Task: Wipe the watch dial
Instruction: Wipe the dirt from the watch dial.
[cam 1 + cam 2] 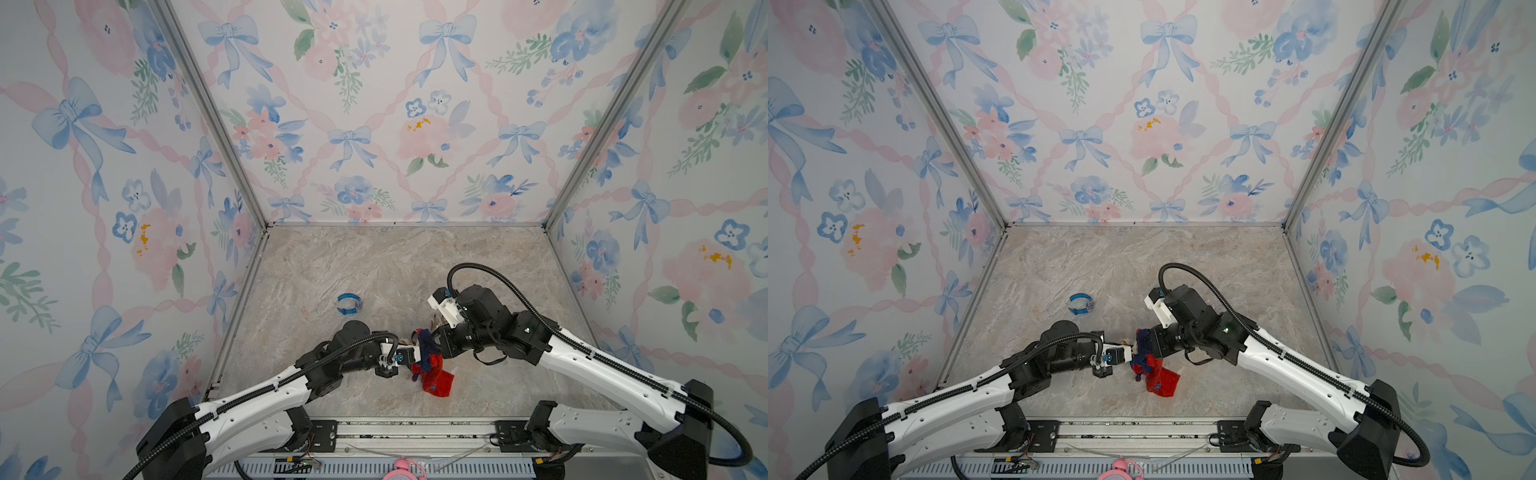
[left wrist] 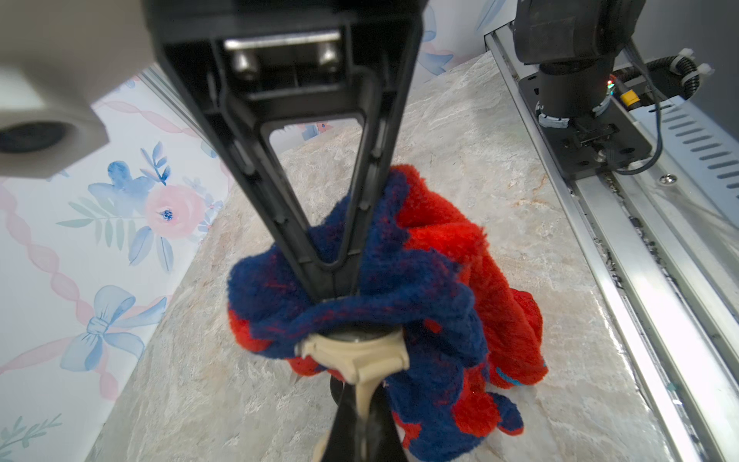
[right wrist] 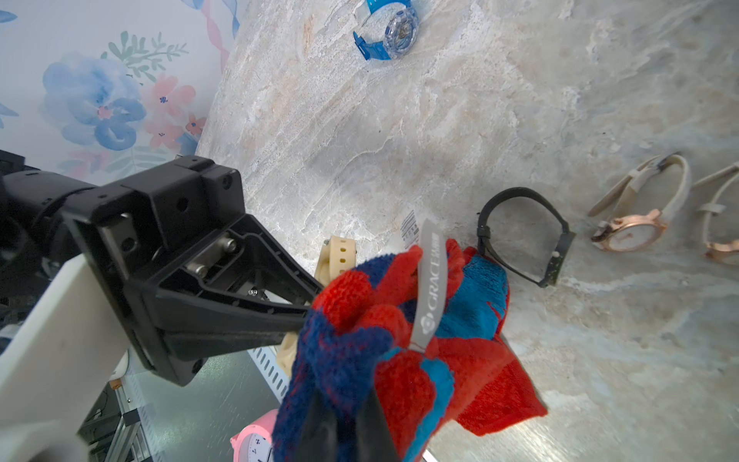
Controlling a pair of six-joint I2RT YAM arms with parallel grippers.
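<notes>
— Watch point(image 2: 356, 352) location: where is the cream-coloured piece held, and by what?

— It is held clear of the tabletop point(image 2: 460, 140), near the front edge, between the two arms. Its strap is clamped in the left pincer point(image 2: 357, 400), whose jaws are closed on it. The dial is covered by the red and blue cloth point(image 2: 440, 260), which is gripped in the closed right pincer point(image 2: 334, 294). The two pincers are seen nose to nose in both top views.

— How is the wiping step judged to be done well?

— The cloth is to be kept bunched at the right pincer's tips, so that fabric, not plastic, is pressed against the glass. Light pressure is advised: the strap is flexible, and the case is likely to be pushed aside if too much force is applied. Short strokes across the face are preferred, with the left pincer used as a steady support.

— Can contact with the dial be confirmed?

— Not fully. The face is hidden under the cloth in the wrist views; only the case rim and lugs are seen.

— Is anything nearby to be avoided?

— The hanging cloth end is to be kept off the black band point(image 3: 524, 236) and the rose-gold watch point(image 3: 628, 232) lying on the tabletop just beyond. The blue watch point(image 1: 348, 303) is well apart.
</notes>
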